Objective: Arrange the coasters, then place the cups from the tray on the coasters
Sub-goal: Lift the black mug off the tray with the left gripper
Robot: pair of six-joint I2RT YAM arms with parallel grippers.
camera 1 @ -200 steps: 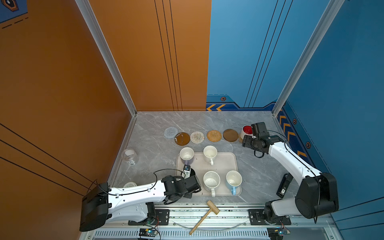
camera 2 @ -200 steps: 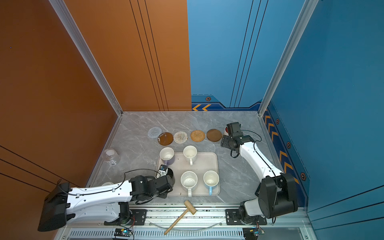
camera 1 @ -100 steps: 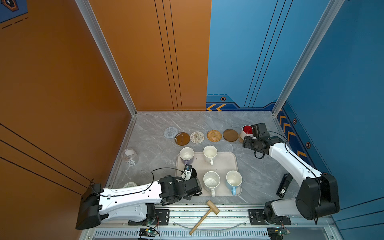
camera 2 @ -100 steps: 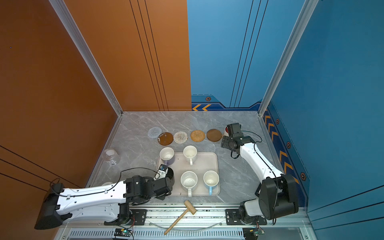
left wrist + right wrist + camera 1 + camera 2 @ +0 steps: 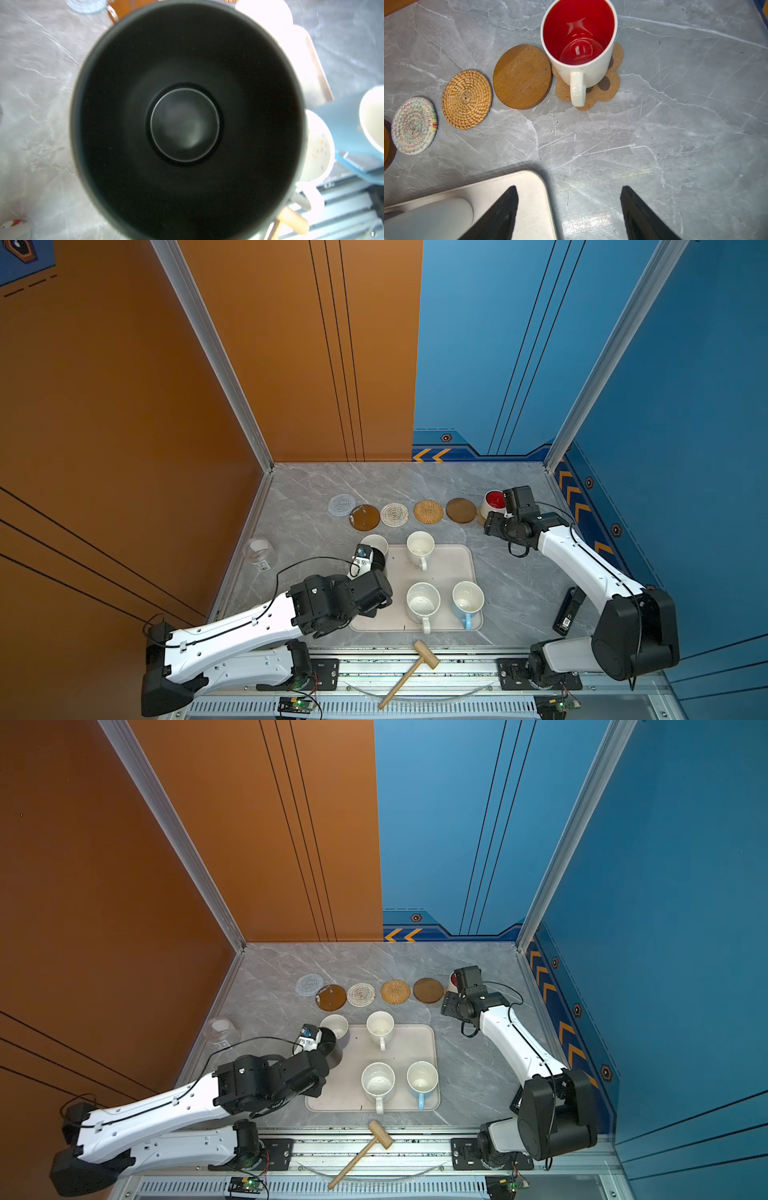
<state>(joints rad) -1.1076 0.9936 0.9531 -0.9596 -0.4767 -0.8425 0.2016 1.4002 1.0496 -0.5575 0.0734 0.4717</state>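
On the marble bench (image 5: 299, 506) we've released the red-lined mug (image 5: 581, 41), right hand (image 5: 568, 187) wide; left hand (image 5: 371, 572) now carries the black mug (image 5: 187, 124).

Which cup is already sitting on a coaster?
The white cup with the red inside. Only it stands on a coaster, the paw-shaped one; the round coasters beside it are all bare.

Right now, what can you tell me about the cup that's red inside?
The cup is white outside and shiny red inside, like glazed pottery, and empty. It has one white loop handle. It stands upright on a tan paw-shaped coaster, beside a brown round coaster, off the tray. Only the paw-shaped coaster touches it; the right gripper is open and apart from it.
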